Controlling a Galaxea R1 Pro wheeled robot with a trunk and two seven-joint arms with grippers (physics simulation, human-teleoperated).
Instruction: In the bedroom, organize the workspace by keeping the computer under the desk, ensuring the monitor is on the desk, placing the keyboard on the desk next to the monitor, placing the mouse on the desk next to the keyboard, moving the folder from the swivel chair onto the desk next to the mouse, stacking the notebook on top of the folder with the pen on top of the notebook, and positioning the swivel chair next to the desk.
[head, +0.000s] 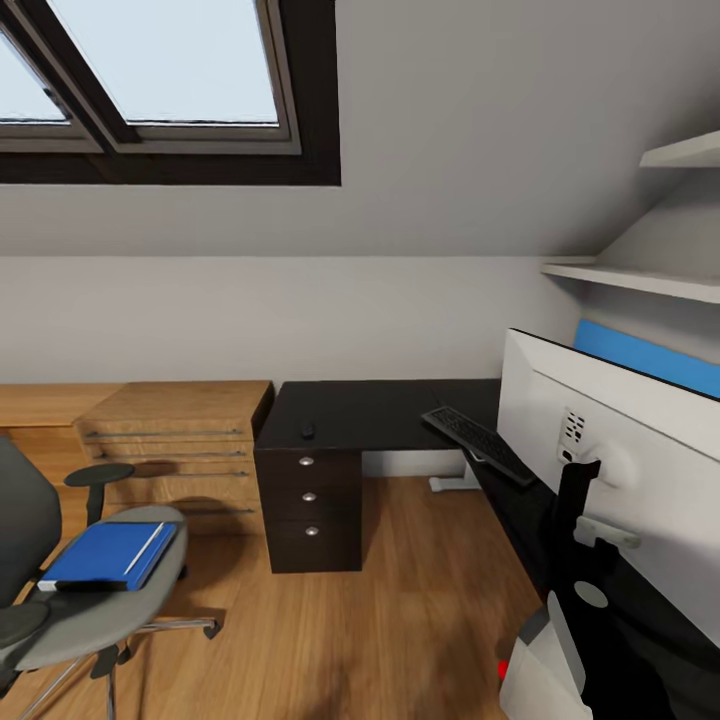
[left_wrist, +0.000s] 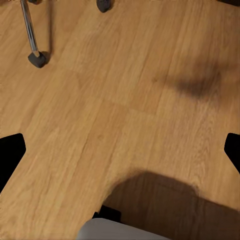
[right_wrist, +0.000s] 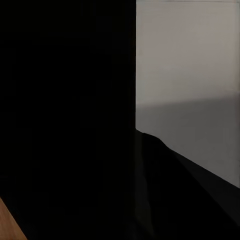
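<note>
Seen from the robot's head, the L-shaped desk stands against the far wall, its glossy black top running back along the right side toward the camera. The small black mouse lies on the top above the drawer unit, well apart from the keyboard, which sits at an angle on the desk's inner corner, one end jutting past the edge. Closest on the right, the monitor stands on the desk with its white back to the camera, the robot's right gripper and arm in front of it.

At lower left, the swivel chair stands on the wooden floor, well apart from the desk. The bright blue folder lies flat on its grey seat, and the thin pale pen lies across the folder near its right edge. A dark edge under the folder's near corner may be the notebook; it cannot be told for sure. A light wooden chest of drawers stands just beside the desk's drawer unit.

The left wrist camera looks down at the floor, with a chrome chair leg and caster at one corner; dark tips at both picture edges suggest the left gripper's fingers spread wide, holding nothing. The right wrist camera faces a black surface and a grey panel; whether that gripper is apart or together cannot be told.
</note>
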